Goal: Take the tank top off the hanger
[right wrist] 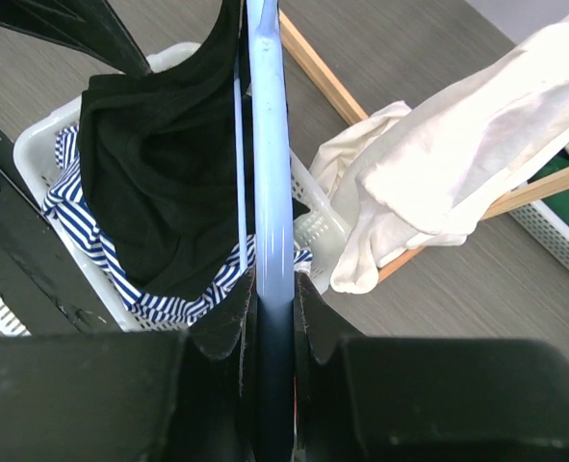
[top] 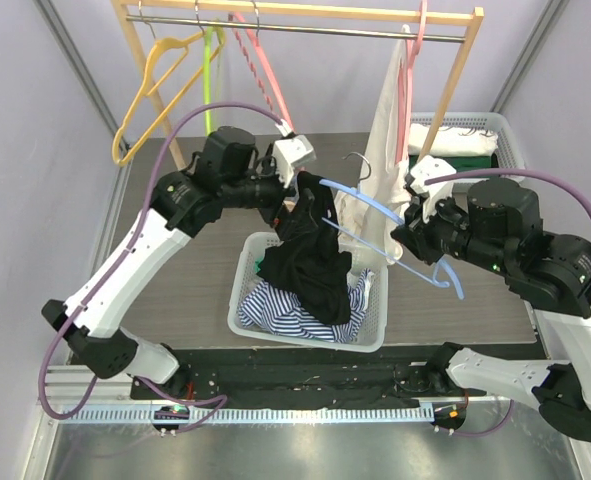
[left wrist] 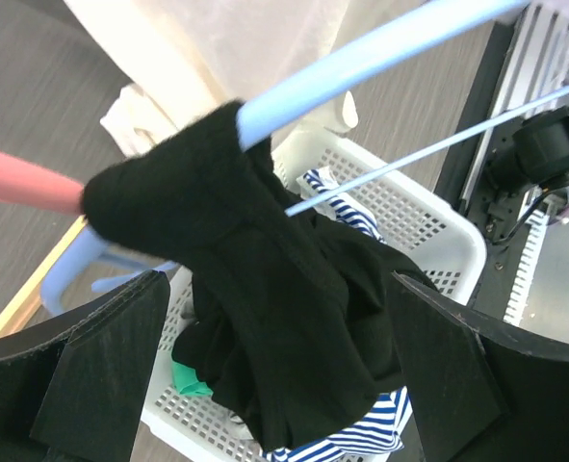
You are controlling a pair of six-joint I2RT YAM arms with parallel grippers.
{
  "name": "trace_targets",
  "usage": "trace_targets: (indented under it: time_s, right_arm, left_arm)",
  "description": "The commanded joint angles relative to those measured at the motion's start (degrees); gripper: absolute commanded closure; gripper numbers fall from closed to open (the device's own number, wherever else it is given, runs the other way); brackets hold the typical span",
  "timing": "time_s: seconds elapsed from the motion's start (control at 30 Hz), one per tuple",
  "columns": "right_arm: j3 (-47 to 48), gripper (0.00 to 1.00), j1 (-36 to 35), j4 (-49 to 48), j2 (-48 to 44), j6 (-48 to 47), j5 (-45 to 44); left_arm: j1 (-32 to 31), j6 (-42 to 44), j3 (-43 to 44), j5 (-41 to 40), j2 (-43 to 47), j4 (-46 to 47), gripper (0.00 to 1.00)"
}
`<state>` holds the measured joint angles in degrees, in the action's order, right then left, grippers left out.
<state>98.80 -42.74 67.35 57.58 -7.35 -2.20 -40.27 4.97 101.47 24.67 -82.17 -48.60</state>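
While the right pincer [right wrist: 271,322] clamps the blue hanger [right wrist: 265,144], the left pincer [left wrist: 279,289] gapes around the black tank top [left wrist: 303,337], mid-frame over the basket [top: 241,288]. It should pinch the strap high and draw it off the hanger's tip.

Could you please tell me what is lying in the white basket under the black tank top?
A blue-and-white striped garment and a scrap of green fabric show in the white basket. The hanging black tank top covers the rest.
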Motion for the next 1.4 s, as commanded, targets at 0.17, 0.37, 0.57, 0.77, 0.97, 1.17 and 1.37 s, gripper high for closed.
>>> trace_targets:
  time_s: [0.17,0.37,0.57,0.77,0.97,1.17,1.37]
  right_arm:
    - [-2.56,0.99,-0.15,-6.09,-0.63,0.67,1.41]
    - [-3.27,0.99,-0.15,-6.01,-0.89,0.76,1.49]
    - [-4.23,0.99,-0.15,-5.48,-1.77,1.55,1.41]
    - [-6.52,0.99,-0.06,-3.63,-3.26,2.87,1.41]
    - [-8.89,0.99,-0.06,-4.6,-5.29,3.75,1.49]
    - [-6.96,0.99,-0.15,-3.11,-4.67,4.01,1.41]
    - [-5.21,0.99,-0.15,-1.0,-5.9,4.72,2.9]
  left_arm:
    - [-4.9,3.37,0.48,-12.44,-2.2,3.25,0.0]
    - [-6.57,5.57,-1.18,-17.36,-3.17,3.95,0.87]
    - [-7.8,7.24,-1.45,-22.55,-3.17,4.21,1.0]
    - [-7.8,8.82,-1.45,-25.97,-1.24,3.86,1.0]
    - [-7.1,7.6,-3.73,-25.11,0.61,3.51,0.66]
    - [-7.1,7.25,-3.47,-25.28,-0.88,3.95,0.67]
    - [-7.1,7.77,-4.96,-26.42,-1.5,4.56,0.36]
